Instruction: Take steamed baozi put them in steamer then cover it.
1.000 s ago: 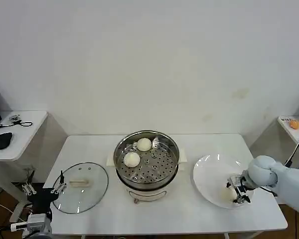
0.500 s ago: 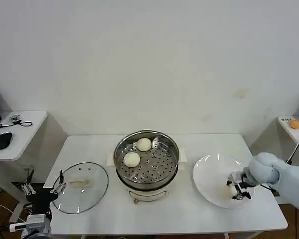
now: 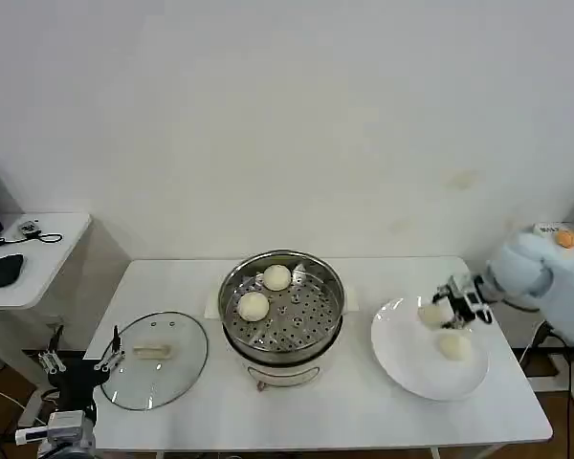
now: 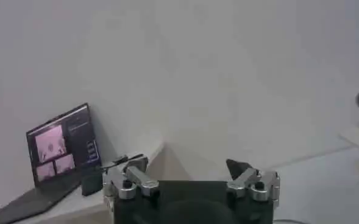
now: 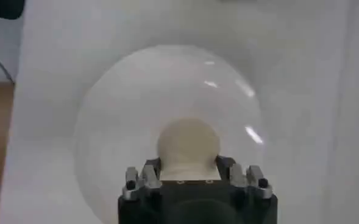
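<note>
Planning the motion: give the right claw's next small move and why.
Probably carry the bun leftward over the steamer. The right claw is shut on it above the plate; two buns occupy the tray, leaving bare space.

Two baozi [image 3: 265,292] in open steamer [image 3: 281,308]; cover [image 3: 154,360] alongside.

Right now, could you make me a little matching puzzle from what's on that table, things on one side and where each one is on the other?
Things:
1. cover
2. bun in the right gripper
3. steamer
4. plate

Places:
a. middle of the table
b. held above the plate
c. flat on the table, robot's left
d. on the table, robot's right

Pairs: 1-c, 2-b, 3-a, 4-d
</note>
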